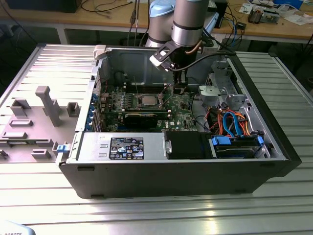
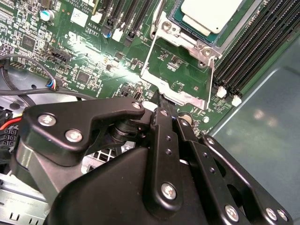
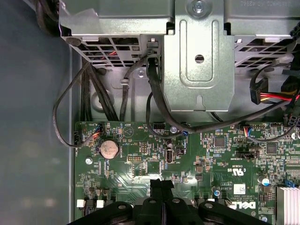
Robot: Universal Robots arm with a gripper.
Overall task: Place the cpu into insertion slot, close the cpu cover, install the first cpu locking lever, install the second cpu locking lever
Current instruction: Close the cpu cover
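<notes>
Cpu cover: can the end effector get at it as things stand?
Probably yes. In the second wrist view the cover lies open beside the cpu, and the end effector is right at its edge with nothing between them.

The cpu point(image 2: 211, 14) has a smooth, satin silver-grey metal top. The cpu cover point(image 2: 187, 97) is thin bright metal that glints along its edge. The green board point(image 2: 93, 61) looks lacquered and glossy (light streaks across it). The tool point(image 2: 161, 99) is matt black, with shiny screw heads point(image 2: 168, 190). The worktop point(image 1: 195, 210) is ribbed, brushed metal.
</notes>
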